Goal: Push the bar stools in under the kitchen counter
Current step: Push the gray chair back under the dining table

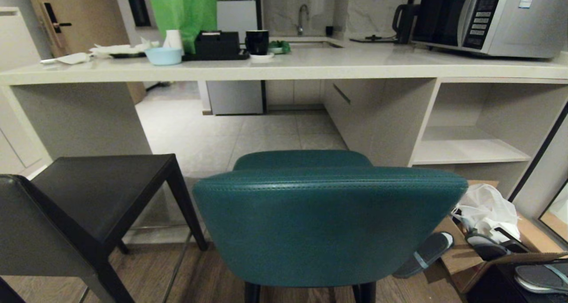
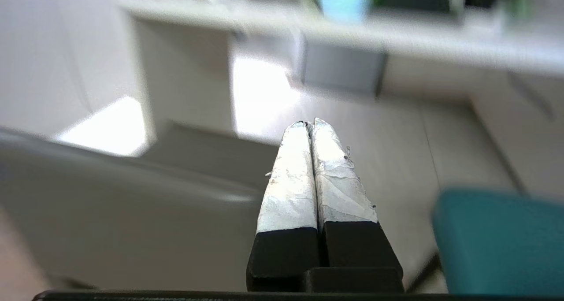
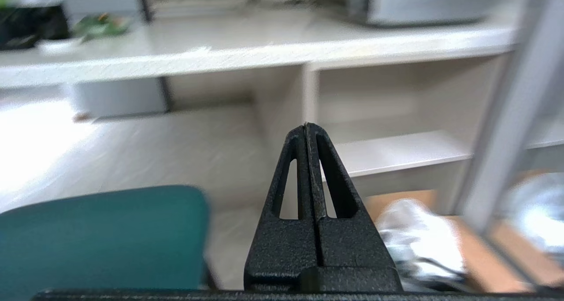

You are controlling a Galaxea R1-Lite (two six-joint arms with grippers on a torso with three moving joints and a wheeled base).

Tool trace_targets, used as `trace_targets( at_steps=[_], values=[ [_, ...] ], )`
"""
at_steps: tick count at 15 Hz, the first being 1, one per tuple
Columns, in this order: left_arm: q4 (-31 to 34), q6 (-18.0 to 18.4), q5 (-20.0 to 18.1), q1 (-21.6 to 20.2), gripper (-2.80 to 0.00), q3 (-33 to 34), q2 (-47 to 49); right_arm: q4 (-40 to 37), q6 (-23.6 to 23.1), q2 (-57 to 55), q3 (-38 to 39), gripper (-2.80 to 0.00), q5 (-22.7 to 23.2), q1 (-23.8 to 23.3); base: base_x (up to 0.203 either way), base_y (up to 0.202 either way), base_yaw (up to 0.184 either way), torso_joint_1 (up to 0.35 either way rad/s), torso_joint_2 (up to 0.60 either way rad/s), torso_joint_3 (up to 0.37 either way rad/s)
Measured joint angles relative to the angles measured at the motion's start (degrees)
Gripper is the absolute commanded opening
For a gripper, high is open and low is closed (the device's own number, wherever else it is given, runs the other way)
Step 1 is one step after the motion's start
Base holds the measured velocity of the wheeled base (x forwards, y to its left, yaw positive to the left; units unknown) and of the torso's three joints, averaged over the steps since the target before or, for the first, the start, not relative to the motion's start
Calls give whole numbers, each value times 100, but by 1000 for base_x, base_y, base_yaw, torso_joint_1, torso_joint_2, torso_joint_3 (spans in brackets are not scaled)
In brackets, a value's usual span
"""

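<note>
Teal stool and dark grey stool outside the surface's front edge; left tool and right tool closed, empty.

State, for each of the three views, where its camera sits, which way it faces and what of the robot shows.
Head: high on the robot, facing the kitchen counter; no arm shows.
Left wrist: behind the left gripper, jaws shut, facing the counter.
Right wrist: behind the right gripper, jaws shut, facing the shelf cubbies.
All share the teal stool.
</note>
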State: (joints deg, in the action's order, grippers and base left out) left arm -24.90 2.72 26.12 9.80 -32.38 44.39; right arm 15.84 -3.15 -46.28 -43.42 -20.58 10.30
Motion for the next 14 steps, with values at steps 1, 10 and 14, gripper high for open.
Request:
trace_targets(
  at_steps=[1, 10, 14],
  values=[
    [24, 53, -45, -155, -280, 91, -370, -221, -46, 361, 69, -280, 7, -166, 0, 0, 0, 0, 0, 0],
    [2111, 284, -1347, -917, -280, 475, -3339, -2622, -296, 3667, 677, -280, 438, -936, 0, 0, 0, 0, 0, 0],
    [2942, 259, -2375, -975, -280, 1539, -4219, -2774, -59, 4458, 1887, -280, 787, -988, 0, 0, 0, 0, 0, 0]
  ],
)
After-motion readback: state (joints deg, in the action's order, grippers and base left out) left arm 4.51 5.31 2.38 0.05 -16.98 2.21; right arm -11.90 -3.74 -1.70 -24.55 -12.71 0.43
